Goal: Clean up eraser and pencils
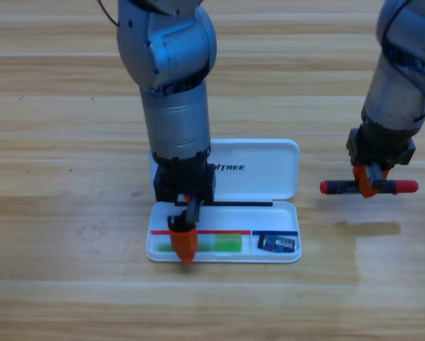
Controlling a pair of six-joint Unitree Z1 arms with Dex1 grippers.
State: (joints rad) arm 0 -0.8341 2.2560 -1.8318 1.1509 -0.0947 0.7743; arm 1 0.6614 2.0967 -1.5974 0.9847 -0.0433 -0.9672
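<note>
A small dark navy rectangular eraser [278,244] with a lighter label lies flat in the right-hand compartment of an open white plastic pencil case [291,213], close to its right wall. In the longer left compartment of the same tray lies a thick pencil [227,245], its bright green part showing to the right of the left arm's black gripper with orange jaws [184,247]; the rest of the stick is hidden beneath that gripper, except for a short green end showing to the gripper's left. The gripper points straight down into the tray over the pencil's left part, and whether its jaws are spread or closed cannot be told from above. The grey left arm rises from there to the top edge, covering part of the case's raised lid.

Well to the right of the case, the right arm's black gripper with orange jaws [369,183] holds the second pencil, a black-barrelled stick with red ends [407,187], clamped at its middle and lying level, above the light wooden table [70,284]. Its shadow falls on the boards just below it, nearer the camera.
</note>
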